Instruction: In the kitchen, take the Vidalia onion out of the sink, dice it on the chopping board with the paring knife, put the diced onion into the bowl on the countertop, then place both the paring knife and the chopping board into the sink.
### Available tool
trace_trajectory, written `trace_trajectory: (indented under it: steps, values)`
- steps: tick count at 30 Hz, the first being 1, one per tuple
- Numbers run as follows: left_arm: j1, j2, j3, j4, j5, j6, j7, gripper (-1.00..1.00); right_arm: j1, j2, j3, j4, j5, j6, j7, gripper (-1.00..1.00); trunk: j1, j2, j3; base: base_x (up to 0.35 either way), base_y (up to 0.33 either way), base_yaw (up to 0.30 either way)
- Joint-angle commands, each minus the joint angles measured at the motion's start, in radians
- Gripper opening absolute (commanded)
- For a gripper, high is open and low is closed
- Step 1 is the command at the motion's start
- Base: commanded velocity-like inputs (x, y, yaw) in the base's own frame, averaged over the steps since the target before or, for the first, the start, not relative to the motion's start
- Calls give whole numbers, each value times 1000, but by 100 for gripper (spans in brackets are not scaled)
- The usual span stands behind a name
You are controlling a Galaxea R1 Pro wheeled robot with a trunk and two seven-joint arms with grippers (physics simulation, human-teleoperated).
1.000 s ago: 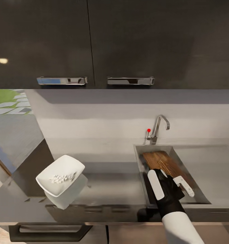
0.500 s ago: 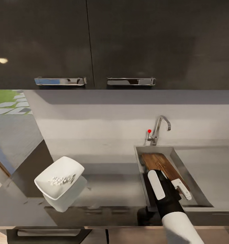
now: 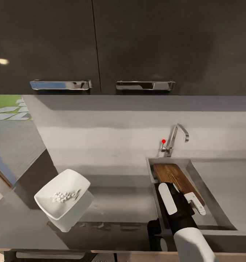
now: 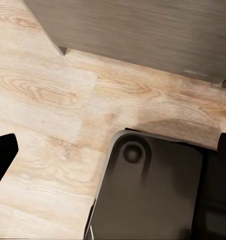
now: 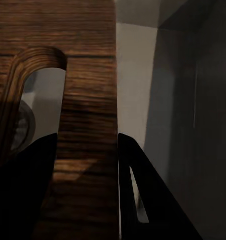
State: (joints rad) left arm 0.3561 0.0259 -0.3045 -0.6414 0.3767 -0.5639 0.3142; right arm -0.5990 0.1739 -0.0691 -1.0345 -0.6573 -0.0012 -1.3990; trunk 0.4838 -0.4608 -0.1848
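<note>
The dark brown chopping board (image 3: pixel 173 175) lies tilted inside the steel sink (image 3: pixel 151 174), its far end towards the chrome tap (image 3: pixel 176 138) with the red knob. My right gripper (image 3: pixel 183 198) is shut on the board's near end. In the right wrist view the board (image 5: pixel 87 95) runs between the dark fingers (image 5: pixel 143 200), its slot-shaped hole beside them and the round drain (image 5: pixel 23 125) behind. The white bowl (image 3: pixel 63 198) with diced onion (image 3: pixel 64 196) sits on the grey countertop (image 3: pixel 119 203), left of the sink. The paring knife is hidden. My left gripper (image 4: pixel 113 150) hangs open over the floor.
Dark wall cabinets with chrome handles (image 3: pixel 145 85) hang above the counter. The flat drainboard (image 3: pixel 225 182) stretches right of the basin. Under the left gripper are pale wooden floor (image 4: pixel 42 100) and the robot's dark base (image 4: pixel 153 195).
The whole picture has shifted a little, so the head camera moved. The right gripper stays shut on the board in the sink; the bowl has not moved.
</note>
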Motion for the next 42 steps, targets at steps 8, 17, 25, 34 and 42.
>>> trace_trajectory:
  steps: [8,17,25,34,42]
  values:
    - [0,2,-8,-1,5,-2,10,100,-1,1,-1,1,-1,-5,-2,-100,0,-2,-14,0,-71,91]
    - [0,2,-8,-1,5,-2,9,100,-1,1,-3,1,-2,-5,-2,-100,0,-2,-18,0,-109,14]
    - [0,2,-8,2,5,-2,10,100,-1,1,-2,1,-1,-5,-2,-100,0,-2,-19,0,-53,0]
    - [0,2,-8,1,5,-2,9,100,-1,0,-1,4,2,-6,0,-100,0,-2,-30,0,-1,0]
    - [0,2,-8,3,5,-2,10,100,-1,-34,-1,75,2,-54,53,-100,0,-2,-39,0,0,0]
